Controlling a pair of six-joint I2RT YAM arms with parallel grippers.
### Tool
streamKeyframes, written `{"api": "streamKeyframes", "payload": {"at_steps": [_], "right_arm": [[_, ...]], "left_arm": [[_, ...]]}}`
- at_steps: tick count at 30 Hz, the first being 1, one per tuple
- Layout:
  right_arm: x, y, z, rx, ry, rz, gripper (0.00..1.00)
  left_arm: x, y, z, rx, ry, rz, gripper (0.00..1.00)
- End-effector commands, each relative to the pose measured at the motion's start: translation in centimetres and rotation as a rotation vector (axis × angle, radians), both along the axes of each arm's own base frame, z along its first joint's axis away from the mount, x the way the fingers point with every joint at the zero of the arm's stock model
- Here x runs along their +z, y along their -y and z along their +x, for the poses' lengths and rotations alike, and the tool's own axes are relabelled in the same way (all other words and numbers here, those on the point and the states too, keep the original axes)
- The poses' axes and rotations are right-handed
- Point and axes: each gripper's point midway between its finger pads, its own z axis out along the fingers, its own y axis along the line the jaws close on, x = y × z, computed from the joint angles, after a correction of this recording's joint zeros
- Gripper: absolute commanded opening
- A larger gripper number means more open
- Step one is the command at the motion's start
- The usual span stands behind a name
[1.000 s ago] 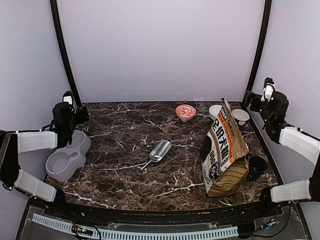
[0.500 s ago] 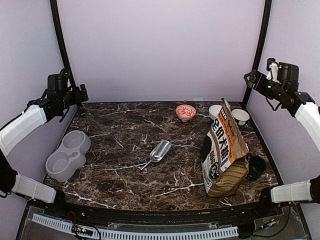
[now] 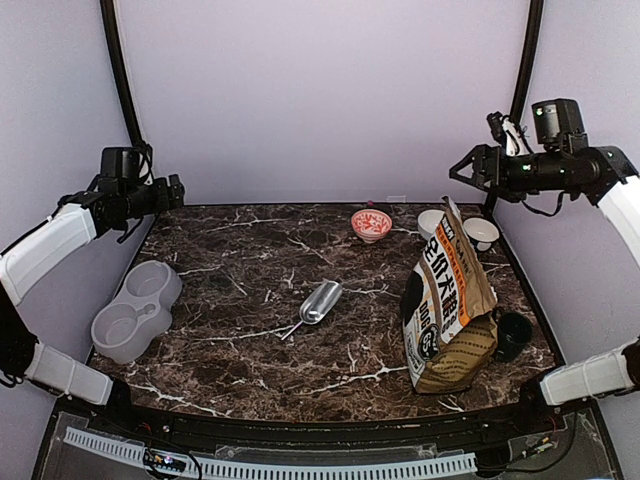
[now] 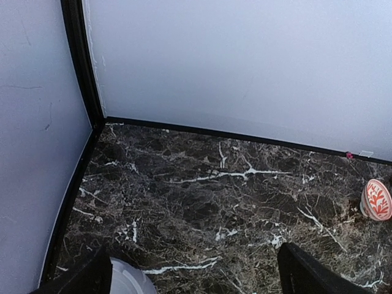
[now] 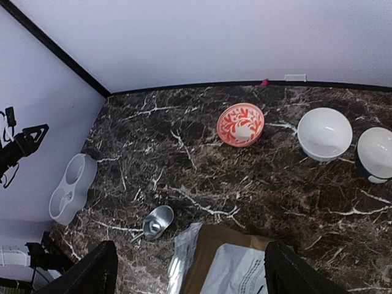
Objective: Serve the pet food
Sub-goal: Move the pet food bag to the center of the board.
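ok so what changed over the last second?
Both arms lifted: left hand rose from beside the grey double bowl toward the back-left corner; right hand swung up and inward. Nothing grasped or released, both hands empty. The scoop, bag and double bowl unmoved.

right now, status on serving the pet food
Left gripper and right gripper open, empty, up high. No kibble in view; bag upright, scoop lying free, double bowl empty. Nothing in the way.
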Motion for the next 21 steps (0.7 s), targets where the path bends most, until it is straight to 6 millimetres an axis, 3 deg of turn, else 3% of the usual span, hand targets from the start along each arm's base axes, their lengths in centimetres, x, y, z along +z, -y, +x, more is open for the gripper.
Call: {"api": "streamKeyframes", "payload": {"at_steps": [1,10,17,21], "right_arm": [[-2.6,-1.9,-3.0,0.103,-0.136,-0.08,0.83],[-4.7,-3.2,-5.4,0.146,-0.234,-0.183,0.75],[-6.4,-4.0,-5.8,0.15,-0.294,-0.248,0.63],[-6.4,-4.0,-5.4,0.124,-0.29,-0.264,0.46]], "left_arm": [[-0.9,0.2,-0.7,-0.043,-0.032,0.054,0.96],[-0.8,0.7,-0.8,-0.081,-0.03,0.069,0.92],[-0.2,0.8,-1.1,-0.095,-0.026,0.076,0.9],[0.5,0.9,-1.5,-0.109,-0.006,0.076,0.9]]}}
